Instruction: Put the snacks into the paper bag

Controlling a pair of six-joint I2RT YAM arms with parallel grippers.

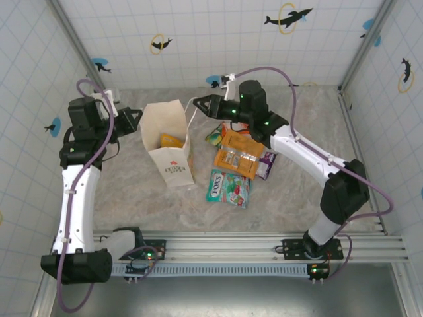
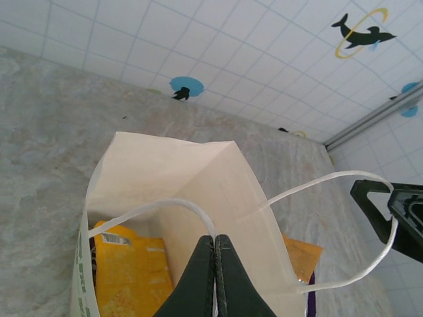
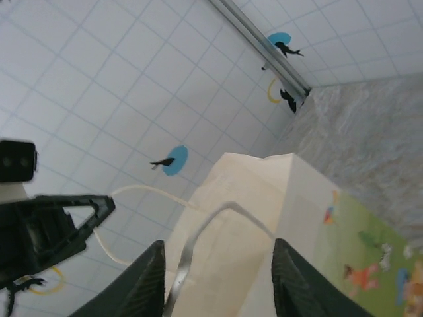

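Elbow bent, left pincer (image 2: 215,239) pinched on paper bag (image 1: 173,168) handle; right pincer (image 3: 218,246) agape, arm stretched toward 10 o'clock — one bag, one yellow packet (image 1: 170,140) inside, four snacks (image 1: 238,156) on worktop (image 1: 152,206)

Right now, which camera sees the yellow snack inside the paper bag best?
The left wrist camera: it looks down into the paper bag, with the yellow snack large and close. The top external camera shows that snack small, in the bag's mouth. The right wrist camera faces the bag's outer wall.
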